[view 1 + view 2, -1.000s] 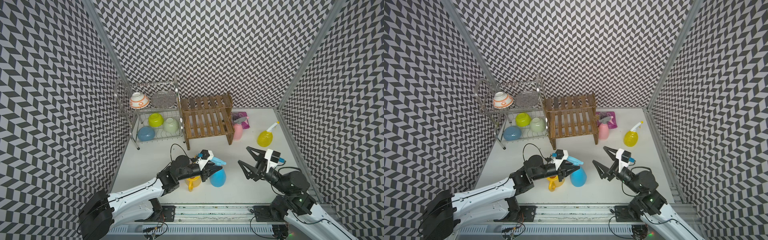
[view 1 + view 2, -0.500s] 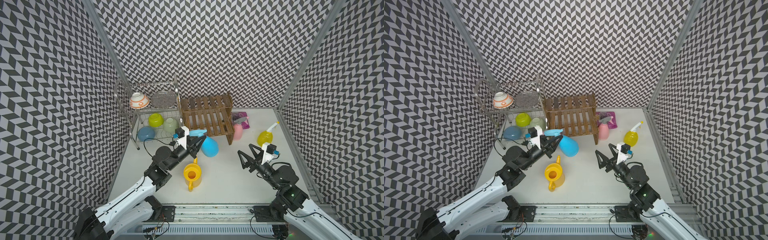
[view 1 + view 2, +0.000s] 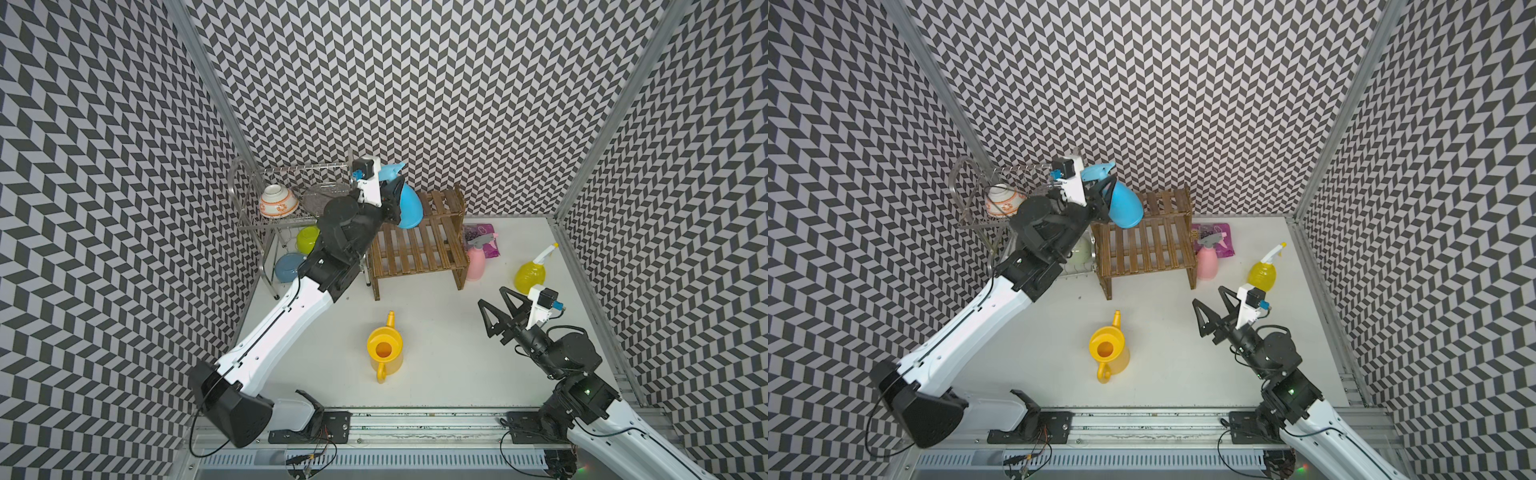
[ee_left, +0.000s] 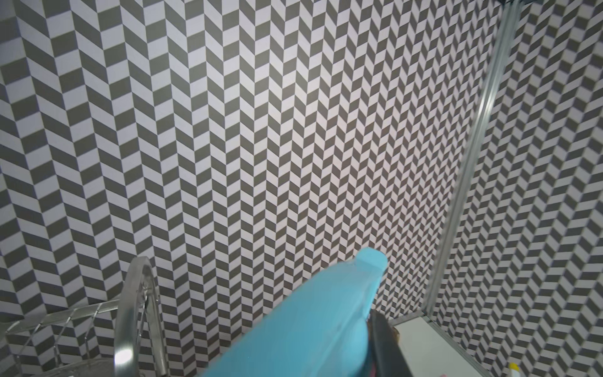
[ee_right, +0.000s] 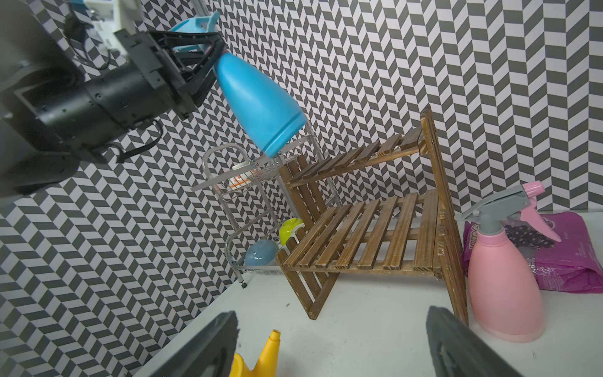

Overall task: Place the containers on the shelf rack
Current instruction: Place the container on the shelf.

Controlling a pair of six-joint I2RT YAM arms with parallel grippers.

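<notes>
No txt I can read w/ confidence from here. Purple packet (image 5: 574, 261) at back edge of desk (image 3: 440, 357), just beside the shelf rack (image 5: 368, 241), carries white print, but the pink spray bottle (image 5: 502, 287) covers part of it & the rest is too small in both top views. Dark marks on the rack's side post in right wrist view: illegible. Orange marks on the bowl (image 3: 278, 202): can't tell if pattern or letters.

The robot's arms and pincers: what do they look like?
The left arm and right arm have white shells and bulky black joints. The left pincer and right pincer have black triangular open-frame fingers, each beside a white camera block with a blue plug. Black cables loop near the bases.
</notes>
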